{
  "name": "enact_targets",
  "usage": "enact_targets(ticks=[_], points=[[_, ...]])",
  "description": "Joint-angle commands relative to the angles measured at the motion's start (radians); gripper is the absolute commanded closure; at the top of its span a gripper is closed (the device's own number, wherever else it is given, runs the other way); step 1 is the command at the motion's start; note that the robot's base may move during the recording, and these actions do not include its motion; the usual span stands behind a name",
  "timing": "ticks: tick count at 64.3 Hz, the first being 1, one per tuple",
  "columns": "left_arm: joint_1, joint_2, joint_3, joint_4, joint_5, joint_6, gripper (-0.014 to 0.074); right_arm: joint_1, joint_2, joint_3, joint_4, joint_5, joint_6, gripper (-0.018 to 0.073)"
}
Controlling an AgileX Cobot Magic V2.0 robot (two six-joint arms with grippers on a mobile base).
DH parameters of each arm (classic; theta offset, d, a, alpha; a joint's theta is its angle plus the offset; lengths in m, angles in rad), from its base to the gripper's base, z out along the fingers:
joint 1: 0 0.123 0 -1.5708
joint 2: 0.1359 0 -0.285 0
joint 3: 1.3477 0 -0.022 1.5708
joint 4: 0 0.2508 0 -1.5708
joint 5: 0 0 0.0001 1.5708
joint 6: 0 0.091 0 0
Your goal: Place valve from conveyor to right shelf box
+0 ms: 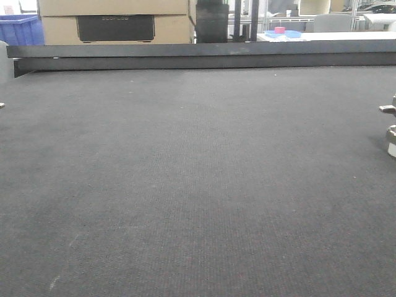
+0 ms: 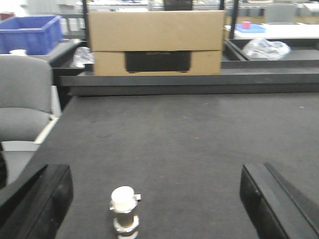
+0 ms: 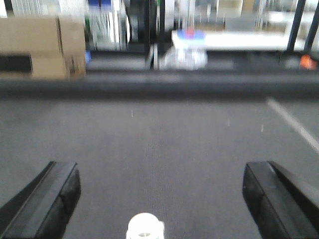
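**A:** Where is the valve in relation to the left end effector?

**B:** In the left wrist view the valve (image 2: 124, 213) stands upright on the conveyor (image 2: 174, 134). It is outside the gap of the left end effector (image 2: 154, 174). It sits beyond the tips of the black fingers (image 2: 42, 204), nearer the one at the picture's left, and touches neither.

**A:** And on the right?

**B:** That view is blurred. A pale-topped fitting (image 3: 144, 228) sits at the bottom edge, roughly midway across the gap of the right end effector (image 3: 159, 174) and clear of both its fingers (image 3: 279, 199). I cannot tell its shape well enough to say more.

**A:** How many of each thing?

**B:** There is one fitting in each wrist view. The front view shows one metal fitting (image 1: 390, 124) cut off by the right edge of the frame. A sliver at the left edge is too small to name. I cannot tell which of these are the same piece. There is one belt and one black rail (image 1: 198, 55) along its far side. Beyond the rail are one cardboard box (image 2: 157, 42) and one blue crate (image 2: 30, 32).

**A:** What about the end effectors themselves?

**B:** There are two, each with two fingers. Both are spread wide apart, holding nothing and touching nothing.
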Motion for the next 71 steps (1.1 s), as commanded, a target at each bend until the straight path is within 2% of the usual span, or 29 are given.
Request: enact_targets(ticks=[1,12,20,30,49,71], points=[[-0.033,0.030,-0.027,-0.011,-0.008,0.002,0.0017,0.001,0.135,-0.149,-0.017,0.171,-0.022,-0.0010],[-0.070,0.061,-0.029,-0.011,-0.008,0.002,0.0020,0.005,0.374,-0.424,-0.017,0.451,-0.052,-0.0010],[-0.074,0.061,-0.029,-0.015,-0.008,0.002,0.0020,0.029,0.530,-0.571,-0.015,0.634,-0.107,-0.0010],[-0.074,0.061,-0.029,-0.026,-0.008,0.002,0.0020,0.050,0.692,-0.687,-0.015,0.764,-0.107,-0.0010],[-0.074,0.061,-0.029,-0.058,0.026,0.002,0.0019,0.050,0.915,-0.702,-0.015,0.804,-0.107,-0.0010],[-0.074,0.061,-0.029,-0.060,0.083,0.002,0.0019,0.050,1.092,-0.702,-0.013,0.749,-0.107,-0.0010]])
